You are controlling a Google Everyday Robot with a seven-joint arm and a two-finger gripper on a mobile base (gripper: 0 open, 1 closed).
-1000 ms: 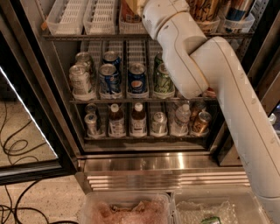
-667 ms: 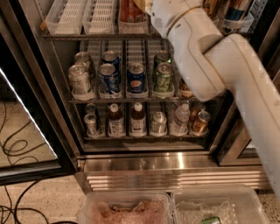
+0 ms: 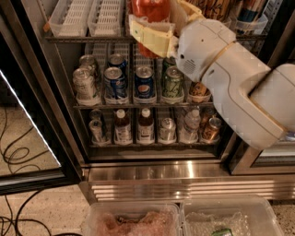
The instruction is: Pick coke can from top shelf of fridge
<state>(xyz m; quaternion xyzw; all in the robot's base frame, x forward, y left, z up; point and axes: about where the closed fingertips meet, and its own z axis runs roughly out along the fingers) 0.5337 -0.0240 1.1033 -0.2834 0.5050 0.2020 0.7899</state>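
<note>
The red coke can (image 3: 150, 10) shows at the top centre, its lower end hanging in front of the top shelf's steel rail (image 3: 87, 39). My gripper (image 3: 159, 27) is shut on it. One pale yellow finger (image 3: 150, 34) crosses the can's front and the other finger (image 3: 191, 8) sits behind it on the right. The can's lid is cut off by the top of the view. White slotted lanes (image 3: 73, 18) of the top shelf lie left of the can. My white arm (image 3: 230, 78) comes in from the right across the fridge (image 3: 44, 115).
The middle shelf holds silver cans (image 3: 85, 85), blue Pepsi cans (image 3: 115, 83) and a green can (image 3: 173, 83). Bottles (image 3: 122, 126) and cans stand on the lower shelf. The open glass door (image 3: 27, 124) is on the left, with cables (image 3: 14, 152) on the floor. Clear plastic bins (image 3: 133, 221) sit below the ribbed steel base (image 3: 184, 177).
The arm has drawn back toward the right. The gripper now shows in front of the top shelf rail with the red can between its fingers.
</note>
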